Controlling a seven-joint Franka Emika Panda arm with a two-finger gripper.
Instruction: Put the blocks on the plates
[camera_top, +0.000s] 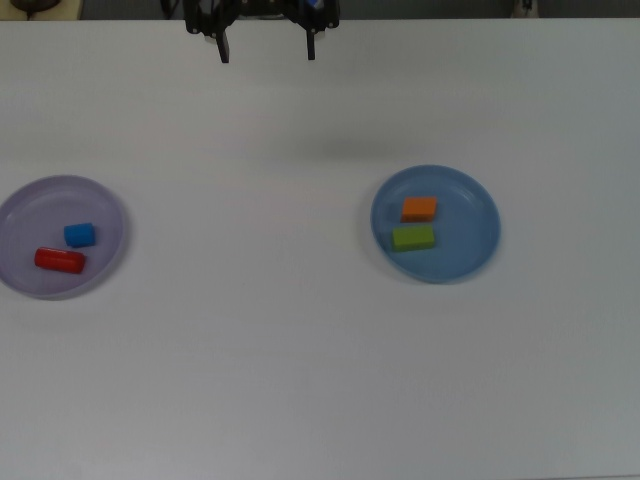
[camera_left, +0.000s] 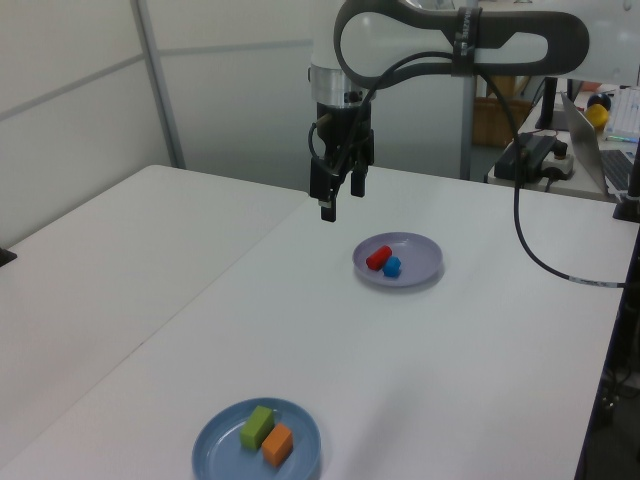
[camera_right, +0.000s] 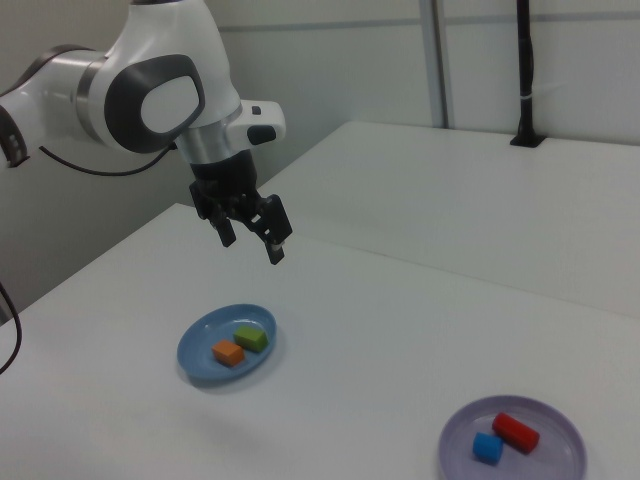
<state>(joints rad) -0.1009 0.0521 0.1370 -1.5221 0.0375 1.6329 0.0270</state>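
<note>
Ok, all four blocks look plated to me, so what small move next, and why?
Probably just lift the open, empty end effector clear and stop: the red bar and blue cube lie on the lavender round plate, the orange block and green block on the blue round plate.
</note>
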